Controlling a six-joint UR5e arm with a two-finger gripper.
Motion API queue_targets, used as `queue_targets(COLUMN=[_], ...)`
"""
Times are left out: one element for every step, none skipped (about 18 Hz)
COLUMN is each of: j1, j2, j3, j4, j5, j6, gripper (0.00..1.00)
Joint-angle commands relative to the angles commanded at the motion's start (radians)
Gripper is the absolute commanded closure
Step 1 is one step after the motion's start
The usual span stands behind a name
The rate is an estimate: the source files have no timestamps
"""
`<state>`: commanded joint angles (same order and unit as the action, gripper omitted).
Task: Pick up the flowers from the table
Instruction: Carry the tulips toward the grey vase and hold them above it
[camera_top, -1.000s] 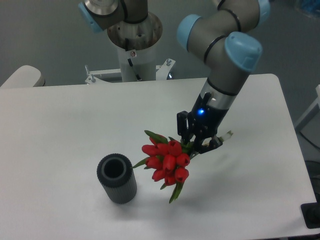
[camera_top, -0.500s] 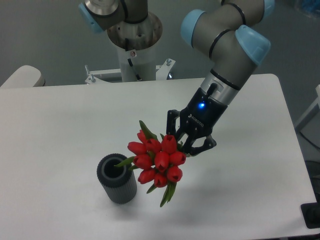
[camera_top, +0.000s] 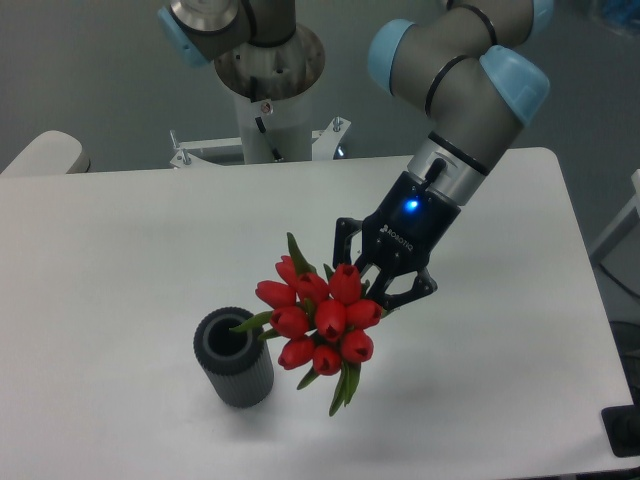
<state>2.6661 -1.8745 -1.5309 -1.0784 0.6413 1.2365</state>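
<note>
The flowers are a bunch of red tulips with green leaves, held up in the air above the white table, blooms facing the camera. My gripper is shut on their stems, which are hidden behind the blooms and the fingers. The bunch hangs just right of the dark grey ribbed vase, with one leaf reaching over its rim.
The dark grey ribbed cylinder vase stands upright on the table at front centre-left. The arm's base stands beyond the table's far edge. A dark object sits at the table's front right corner.
The gripper has lifted the flowers off the table and tilted them up and left toward the vase; in the last half second it moved only slightly.
</note>
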Motion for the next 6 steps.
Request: queue_targets(j1=[-0.002, 0.000, 0.000, 0.000, 0.000, 0.000], j2=[0.000, 0.000, 0.000, 0.000, 0.002, 0.000], j3=[0.000, -0.003, -0.003, -0.003, -0.003, -0.002], j4=[0.002, 0.011, 0.020, 0.021, 0.021, 0.021], j5=[-0.005, -0.005, -0.005, -0.005, -0.005, -0.005], j6=[0.000, -0.002, -0.003, -0.008, -0.008, -0.008], gripper=[0.71, 0.71, 0.71, 0.71, 0.71, 0.71])
